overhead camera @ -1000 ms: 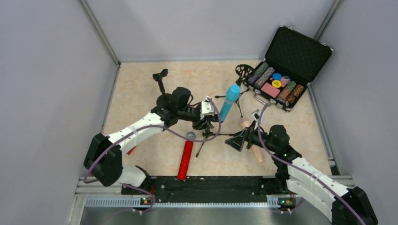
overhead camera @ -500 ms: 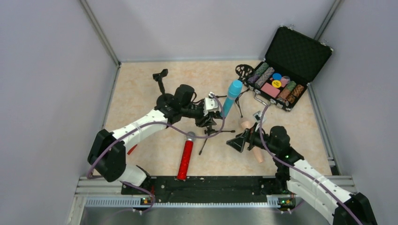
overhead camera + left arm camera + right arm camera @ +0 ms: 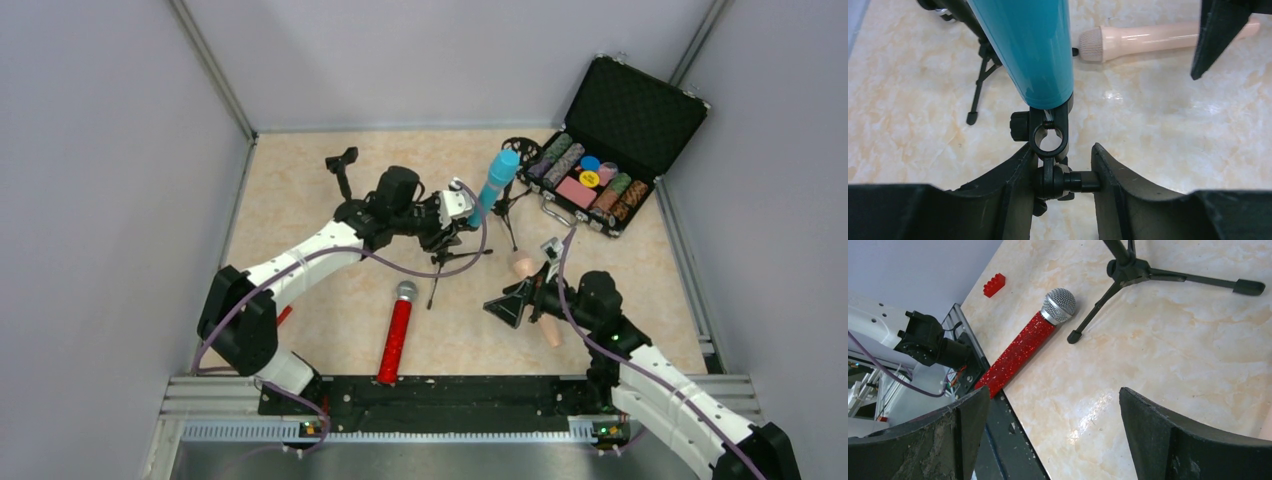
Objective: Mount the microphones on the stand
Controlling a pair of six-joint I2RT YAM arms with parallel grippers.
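Left wrist: stand joint (image 3: 1060, 181) between fingers (image 3: 1013, 192)

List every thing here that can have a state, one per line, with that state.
teal microphone, seated in the stand's clip, tilted.
stand, gripped at its joint below the clip.
left gripper, shut on the stand.
red microphone, lying loose on the table.
peach microphone, lying loose on the table.
right gripper, open, holding nothing.
case, lid open.
second stand, upright, clip empty.
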